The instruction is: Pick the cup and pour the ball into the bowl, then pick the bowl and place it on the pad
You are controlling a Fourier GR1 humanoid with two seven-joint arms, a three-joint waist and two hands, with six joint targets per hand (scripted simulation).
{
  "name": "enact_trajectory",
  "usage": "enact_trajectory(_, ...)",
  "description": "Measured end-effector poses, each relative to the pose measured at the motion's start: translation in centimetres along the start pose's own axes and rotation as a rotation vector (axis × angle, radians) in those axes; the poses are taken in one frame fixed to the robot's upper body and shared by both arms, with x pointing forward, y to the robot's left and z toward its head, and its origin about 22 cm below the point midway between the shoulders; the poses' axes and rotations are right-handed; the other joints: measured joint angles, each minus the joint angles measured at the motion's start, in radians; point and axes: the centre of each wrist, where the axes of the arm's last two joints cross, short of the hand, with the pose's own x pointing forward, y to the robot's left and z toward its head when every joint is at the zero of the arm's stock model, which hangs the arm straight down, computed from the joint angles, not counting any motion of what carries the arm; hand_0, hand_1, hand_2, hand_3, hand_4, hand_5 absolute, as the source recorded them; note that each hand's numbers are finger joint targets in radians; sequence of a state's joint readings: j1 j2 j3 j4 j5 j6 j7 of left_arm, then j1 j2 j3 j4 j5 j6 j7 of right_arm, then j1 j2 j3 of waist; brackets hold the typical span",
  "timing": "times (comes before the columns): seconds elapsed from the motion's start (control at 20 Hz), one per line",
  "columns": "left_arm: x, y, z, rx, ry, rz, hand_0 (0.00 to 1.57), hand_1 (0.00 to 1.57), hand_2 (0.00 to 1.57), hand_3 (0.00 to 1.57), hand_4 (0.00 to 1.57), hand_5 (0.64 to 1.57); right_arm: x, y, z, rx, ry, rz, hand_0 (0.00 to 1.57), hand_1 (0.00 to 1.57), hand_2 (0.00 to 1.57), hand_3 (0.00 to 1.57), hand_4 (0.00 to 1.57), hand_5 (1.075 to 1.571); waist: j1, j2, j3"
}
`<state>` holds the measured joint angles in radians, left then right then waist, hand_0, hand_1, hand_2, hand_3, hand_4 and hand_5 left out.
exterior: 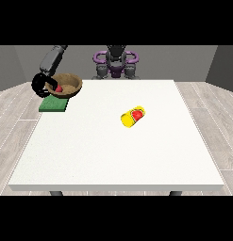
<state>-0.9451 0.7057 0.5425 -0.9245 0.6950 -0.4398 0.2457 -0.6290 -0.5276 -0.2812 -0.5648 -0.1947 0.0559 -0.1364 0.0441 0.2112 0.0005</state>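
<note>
A brown bowl (67, 84) is at the table's far left corner, over the far end of the green pad (53, 104). Whether it touches the pad I cannot tell. A red ball (58, 88) lies inside it. The black hand at the view's left (41, 85) has its fingers curled round the bowl's left rim. The yellow cup (132, 117) lies on its side near the table's middle, apart from any hand. A red patch shows on its side. No hand shows at the view's right.
The white table (113, 150) stretches wide towards the camera. The robot's torso (115, 61) stands behind the far edge. The pad lies at the table's left edge.
</note>
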Motion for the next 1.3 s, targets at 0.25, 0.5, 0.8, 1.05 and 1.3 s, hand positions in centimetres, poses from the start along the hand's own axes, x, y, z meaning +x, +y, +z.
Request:
enact_trajectory(0.25,0.1,-0.4,0.1,-0.002,-0.001,-0.006,0.0,0.0,0.0,0.0,0.0,1.571,-0.2,-2.6,0.5,-0.023,-0.003,0.025,1.57,1.57,1.57,1.06,1.14,1.567,-0.008,0.002,0.0)
enact_trajectory(0.5,1.3,-1.7,-0.5,-0.029,-0.034,-0.016,0.0,0.0,0.0,0.0,0.0,1.571,1.3,-5.4,0.5,-0.039,-0.041,0.043,1.57,1.57,1.57,0.87,1.12,1.565,-0.006,0.043,0.0009)
enact_trajectory(0.8,3.7,-4.5,-1.2,-0.085,-0.098,-0.02,0.0,0.0,0.0,0.0,0.0,1.571,1.5,-8.2,1.0,-0.069,-0.086,0.044,1.57,1.57,1.57,0.66,1.18,1.563,0.028,0.115,0.0017)
enact_trajectory(1.05,6.3,-5.3,-0.6,-0.12,-0.153,-0.036,0.0,0.0,0.0,0.0,0.0,1.568,1.0,-9.8,1.5,-0.114,-0.099,-0.029,1.57,1.57,1.57,1.57,0.63,1.56,0.051,0.172,0.0022)
enact_trajectory(1.3,8.9,-7.2,0.1,-0.159,-0.223,-0.059,0.0,0.0,0.0,0.0,0.0,1.565,2.8,-12.5,1.9,-0.237,-0.114,-0.04,0.89,0.89,0.79,0.98,0.0,1.527,0.07,0.237,0.0032)
